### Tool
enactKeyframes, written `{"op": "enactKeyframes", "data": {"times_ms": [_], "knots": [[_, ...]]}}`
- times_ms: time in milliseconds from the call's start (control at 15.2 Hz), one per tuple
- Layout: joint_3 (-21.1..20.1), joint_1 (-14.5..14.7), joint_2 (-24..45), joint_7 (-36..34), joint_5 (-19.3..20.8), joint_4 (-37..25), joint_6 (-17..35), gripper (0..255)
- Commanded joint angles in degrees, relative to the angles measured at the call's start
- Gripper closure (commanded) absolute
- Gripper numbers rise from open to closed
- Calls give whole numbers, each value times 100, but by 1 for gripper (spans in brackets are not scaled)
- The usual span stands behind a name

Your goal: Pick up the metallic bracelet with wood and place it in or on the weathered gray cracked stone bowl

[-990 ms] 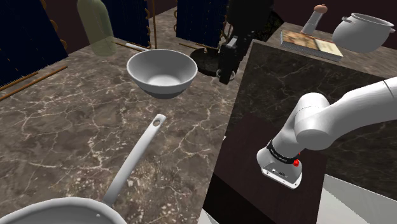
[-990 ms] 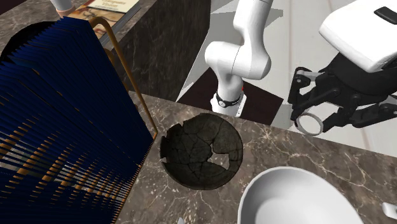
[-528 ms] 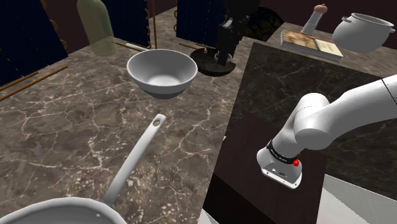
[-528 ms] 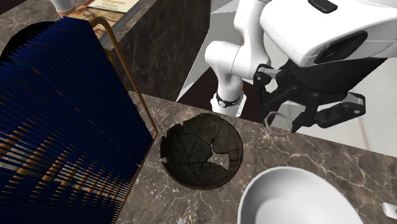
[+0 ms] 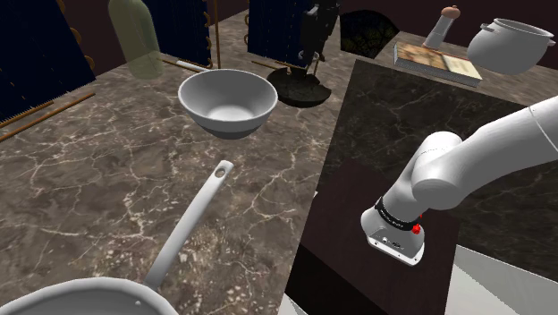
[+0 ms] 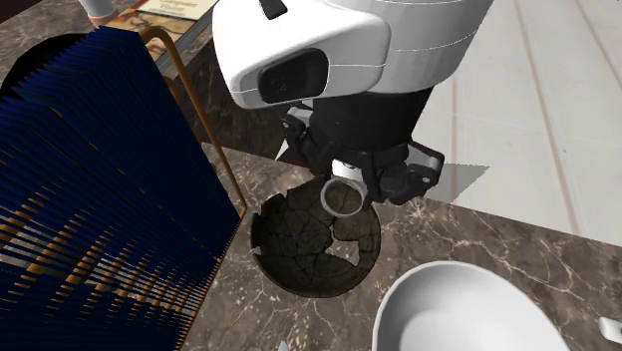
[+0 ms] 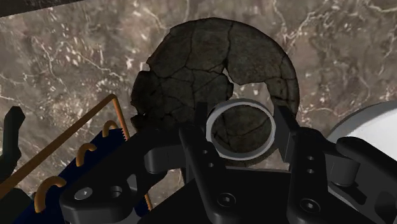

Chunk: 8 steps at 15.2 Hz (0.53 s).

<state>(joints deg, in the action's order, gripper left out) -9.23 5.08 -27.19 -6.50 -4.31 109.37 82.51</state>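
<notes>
The bracelet (image 7: 240,102) is a plain pale grey ring, clasped between the two black fingers of my gripper (image 7: 242,135). The cracked dark grey stone bowl (image 7: 191,70) sits on the brown marble counter directly beneath the ring. In the second exterior view the gripper (image 6: 344,195) hangs just above the bowl (image 6: 299,254), with the bracelet (image 6: 325,198) over the bowl's rim on the side nearest the arm. In the shoulder view the gripper (image 5: 313,54) stands over the bowl (image 5: 300,88) at the counter's far end.
A white bowl (image 5: 228,103) stands beside the stone bowl. A blue rack with a brass frame (image 6: 90,199) rises close on its other side. A long-handled pan (image 5: 192,224), a pale green bottle (image 5: 136,36), a book (image 5: 438,61) and a white pot (image 5: 511,43) lie around.
The gripper has carried the bracelet from beside the stand's edge across to a spot over the stone bowl. The bowl and the other things have stayed put.
</notes>
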Motion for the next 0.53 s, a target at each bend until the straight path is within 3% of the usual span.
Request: {"op": "enactKeyframes", "data": {"times_ms": [0, 462], "knots": [[172, -88, 255, 252, 114, -197, 45, 255], [164, -76, 69, 272, 91, 520, 576, 255]]}}
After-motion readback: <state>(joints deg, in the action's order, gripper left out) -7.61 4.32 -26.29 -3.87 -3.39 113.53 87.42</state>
